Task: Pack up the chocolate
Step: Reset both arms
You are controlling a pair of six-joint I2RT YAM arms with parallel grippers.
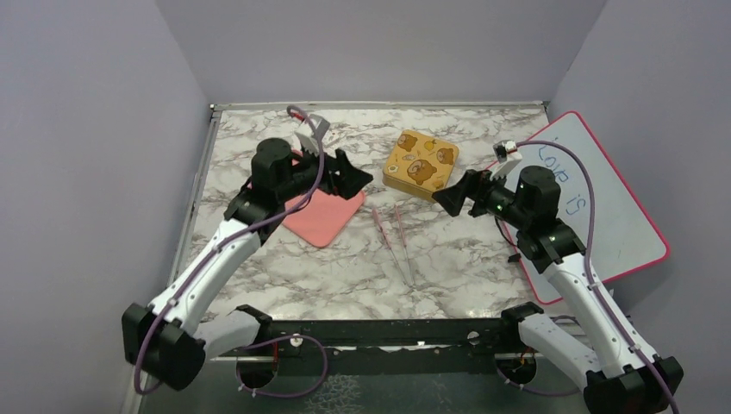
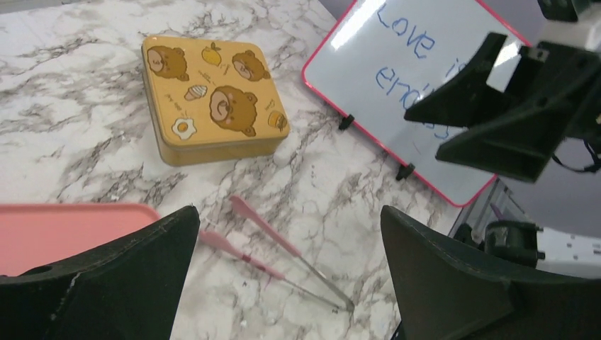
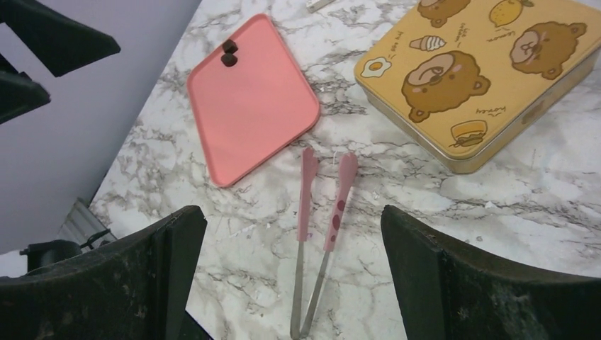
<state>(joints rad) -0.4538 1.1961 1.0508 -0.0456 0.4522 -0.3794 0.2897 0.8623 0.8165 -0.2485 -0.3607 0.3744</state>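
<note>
Marble table (image 1: 448,250): we count one pink tray (image 3: 248,106) with two dark chocolate pieces (image 3: 228,53) at one corner, one lidded tin (image 1: 421,163) and one tweezers (image 3: 312,234). Left gripper (image 1: 355,172) and right gripper (image 1: 450,194) are spread wide, empty.

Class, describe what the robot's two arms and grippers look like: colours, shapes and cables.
The left arm and right arm have white shells with black joints and bases; a purple cable loops along each. The left gripper and right gripper are black, with broad wedge-shaped fingers tapering to points.
</note>
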